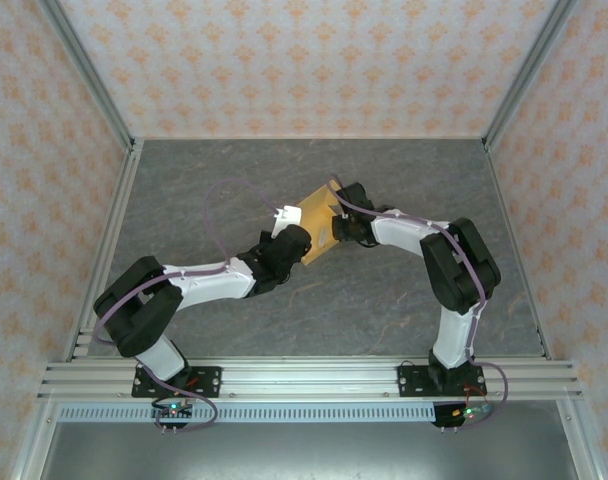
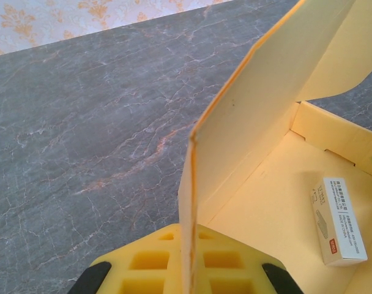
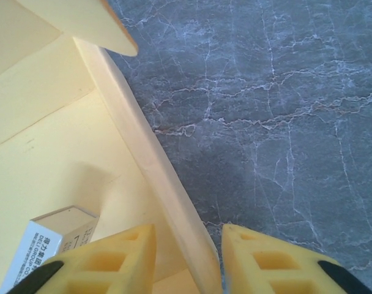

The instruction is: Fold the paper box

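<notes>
Just left of the right pincer (image 3: 187, 239), a white carton (image 3: 36, 245) reads "DELI GROUP CO" beneath a line of Chinese characters. Right of the left pincer (image 2: 189, 239), the carton (image 2: 338, 220) bears printed lines and a red mark, too small to read.

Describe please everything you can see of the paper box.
The paper box is thin, light orange-tan cardboard, half folded, with side walls raised. It sits on the grey table. The left gripper is shut on one upright wall; the right gripper straddles another wall, open. A small white printed packet lies inside.
</notes>
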